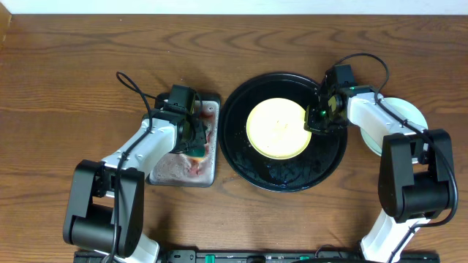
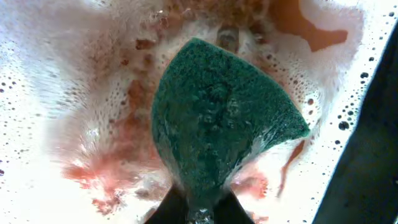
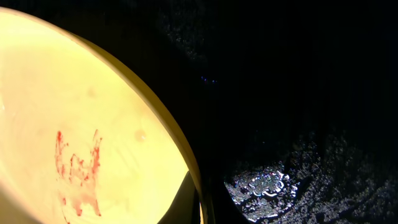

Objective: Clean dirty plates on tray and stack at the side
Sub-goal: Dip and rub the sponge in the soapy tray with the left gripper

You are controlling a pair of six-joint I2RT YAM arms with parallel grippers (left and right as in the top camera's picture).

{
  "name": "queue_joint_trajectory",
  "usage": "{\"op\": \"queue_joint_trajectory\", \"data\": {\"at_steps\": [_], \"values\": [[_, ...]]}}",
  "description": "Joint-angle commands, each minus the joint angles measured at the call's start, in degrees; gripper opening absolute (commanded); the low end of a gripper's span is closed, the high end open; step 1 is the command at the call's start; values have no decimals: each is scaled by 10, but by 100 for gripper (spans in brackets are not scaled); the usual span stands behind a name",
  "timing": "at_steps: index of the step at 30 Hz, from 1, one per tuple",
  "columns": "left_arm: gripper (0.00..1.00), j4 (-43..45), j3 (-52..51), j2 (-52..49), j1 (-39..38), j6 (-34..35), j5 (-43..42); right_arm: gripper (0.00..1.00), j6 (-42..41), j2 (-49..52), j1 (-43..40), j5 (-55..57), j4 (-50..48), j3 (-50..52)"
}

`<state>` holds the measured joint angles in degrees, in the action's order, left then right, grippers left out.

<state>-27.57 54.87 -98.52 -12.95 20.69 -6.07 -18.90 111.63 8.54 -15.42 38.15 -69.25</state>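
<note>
Up close, the green sponge (image 2: 224,118) squashes soft in the closed left hand (image 2: 199,210). The yellow plate (image 1: 276,128) sits mid black tray (image 1: 241,157), and it looks stiff, light, probably slick. The right hand (image 1: 316,120) seems clamped on its right rim, the sensible hold.

Looks straight down on the table (image 1: 66,51); peers close at the sponge (image 2: 224,118) beyond the left claw (image 1: 194,141); hugs the yellow plate (image 3: 74,124) at the right claw (image 1: 316,120), shared overhead.
</note>
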Motion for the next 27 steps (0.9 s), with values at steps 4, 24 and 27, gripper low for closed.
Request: {"op": "queue_joint_trajectory", "data": {"at_steps": [4,24,27], "values": [[7,-17,0,34,3,-12,20,1,-16,13,2,23,4,14],[68,-10,-4,5,3,-12,22,1,-16,13,2,23,4,14],[44,-5,-4,-10,3,-12,23,1,-16,13,2,23,4,14]]}}
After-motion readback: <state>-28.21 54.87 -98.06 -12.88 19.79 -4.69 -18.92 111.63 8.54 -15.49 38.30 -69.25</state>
